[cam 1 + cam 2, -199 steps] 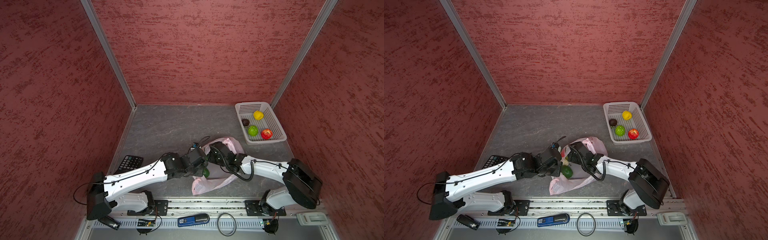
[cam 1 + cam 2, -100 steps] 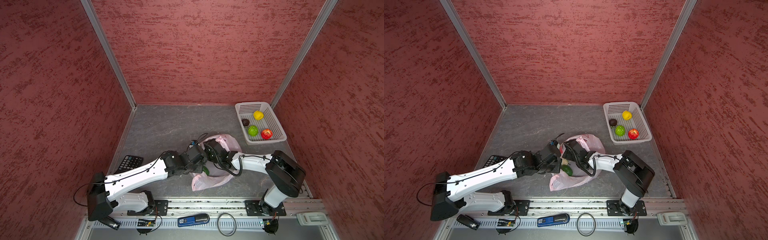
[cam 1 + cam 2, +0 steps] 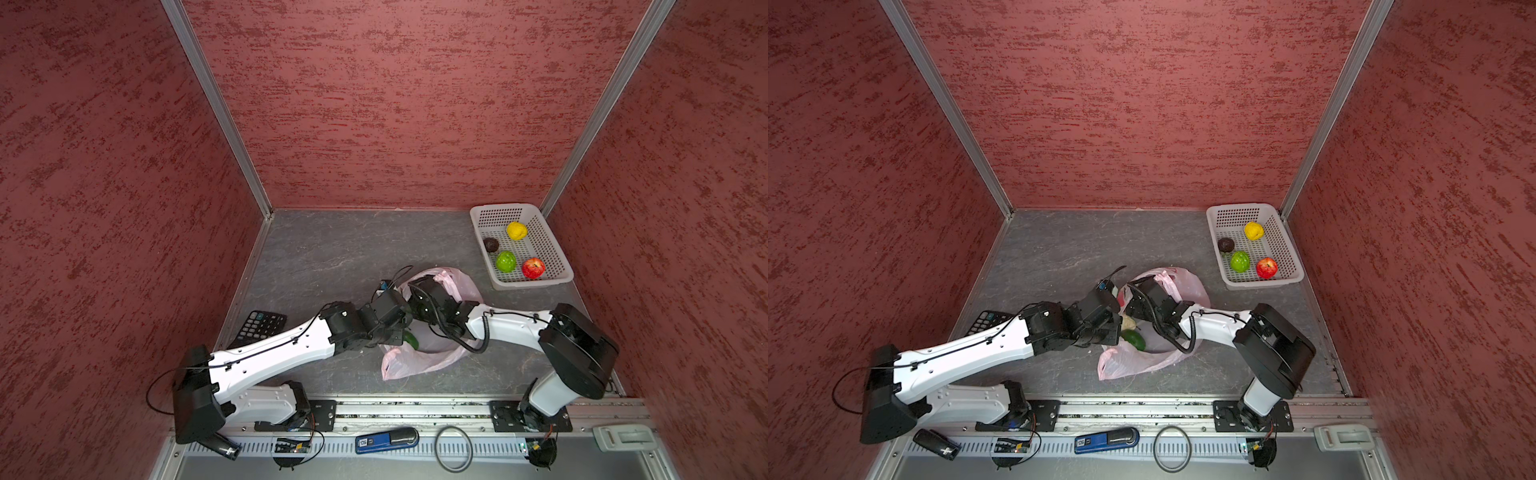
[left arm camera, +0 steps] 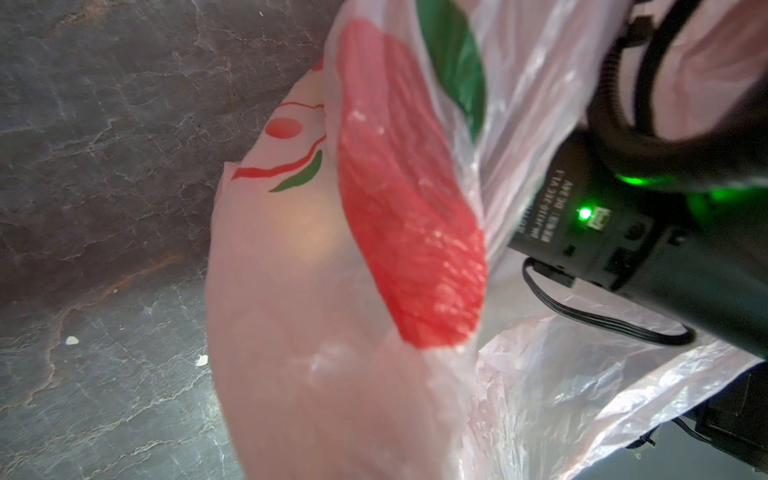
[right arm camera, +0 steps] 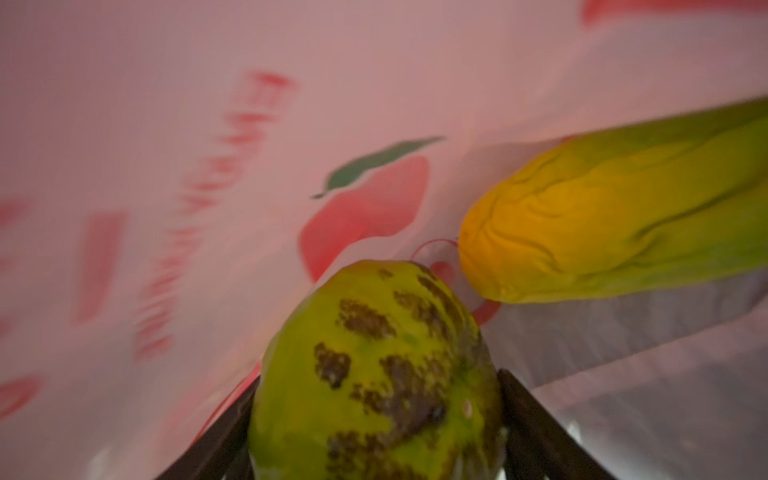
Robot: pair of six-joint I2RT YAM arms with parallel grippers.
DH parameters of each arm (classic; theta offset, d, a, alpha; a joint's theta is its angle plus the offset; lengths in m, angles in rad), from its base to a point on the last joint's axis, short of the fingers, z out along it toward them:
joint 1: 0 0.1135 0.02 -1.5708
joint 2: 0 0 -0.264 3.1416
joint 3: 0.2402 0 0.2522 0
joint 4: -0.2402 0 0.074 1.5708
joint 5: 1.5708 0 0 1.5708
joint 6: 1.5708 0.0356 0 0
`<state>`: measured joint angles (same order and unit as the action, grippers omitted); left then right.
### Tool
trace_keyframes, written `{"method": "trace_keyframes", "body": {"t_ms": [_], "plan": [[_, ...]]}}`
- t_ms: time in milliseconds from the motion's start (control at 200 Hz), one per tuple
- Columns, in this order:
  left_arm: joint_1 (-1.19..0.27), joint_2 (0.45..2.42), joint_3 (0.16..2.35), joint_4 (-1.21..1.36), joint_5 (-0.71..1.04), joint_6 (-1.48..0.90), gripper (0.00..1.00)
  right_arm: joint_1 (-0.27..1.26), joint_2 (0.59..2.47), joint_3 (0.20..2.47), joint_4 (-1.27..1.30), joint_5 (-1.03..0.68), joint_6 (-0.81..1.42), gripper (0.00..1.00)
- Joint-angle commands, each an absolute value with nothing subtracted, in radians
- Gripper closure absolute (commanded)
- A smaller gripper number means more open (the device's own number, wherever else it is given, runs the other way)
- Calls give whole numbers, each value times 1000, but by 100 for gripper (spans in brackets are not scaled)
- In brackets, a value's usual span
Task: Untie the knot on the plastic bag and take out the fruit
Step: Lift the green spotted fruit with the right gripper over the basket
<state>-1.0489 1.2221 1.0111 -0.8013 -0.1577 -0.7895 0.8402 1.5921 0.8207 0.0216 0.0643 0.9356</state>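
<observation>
The plastic bag [image 3: 415,362] lies near the front middle of the table [image 3: 332,257] with its mouth open upward. One arm reaches to it from each side.

The right wrist view looks inside. There a mottled green fruit [image 5: 374,324] sits between the two dark fingers [image 5: 536,424] of the right tool [image 5: 378,376]. The fingers stand wide and press against both its flanks, so the tool grips it. An elongated yellow-green fruit [image 5: 615,232] lies just beside it, against the pink wall with its red print.

In both top views that grip is hidden under the black wrist. A dark green fruit [image 3: 411,340] shows there at the bag's near edge, and a cream-white fruit [image 3: 1127,321] touching it shows in a top view only. Whether the dark green one is either fruit of the wrist view, I cannot tell.

The left tool [image 3: 1115,328] is at the bag's left rim, fully closed. Pink film with a red and green apple print fills the left wrist view and covers the fingers, so I cannot tell whether plastic is pinched.

One white basket [image 3: 490,212] stands in the far right corner, apart from the bag. It holds four fruits: a yellow fruit [image 3: 516,230], a dark brown fruit [image 3: 491,244], a bright green fruit [image 3: 506,261] and a red fruit [image 3: 533,267].

One calculator [image 3: 262,328] lies at the table's left edge, partly under the left arm. One blue device [image 3: 386,440] and one black ring [image 3: 453,449] lie on the front rail.
</observation>
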Motion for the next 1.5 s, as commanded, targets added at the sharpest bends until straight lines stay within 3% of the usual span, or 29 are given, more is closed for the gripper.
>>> {"method": "trace_keyframes", "body": {"t_ms": [0,556,992,1498], "plan": [[-1036,1197,1009,-773,-183,-781,100,836,1512,790,-16,11,900,39],[-1008,1205,1032,-708,-204,-738,100,874,1271,809,-312,-115,714,42],[-989,1210,1028,-696,-189,-706,100,949,1149,985,-559,-96,708,42],[-982,1206,1042,-707,-172,-690,100,892,1150,1371,-784,40,626,41]]}}
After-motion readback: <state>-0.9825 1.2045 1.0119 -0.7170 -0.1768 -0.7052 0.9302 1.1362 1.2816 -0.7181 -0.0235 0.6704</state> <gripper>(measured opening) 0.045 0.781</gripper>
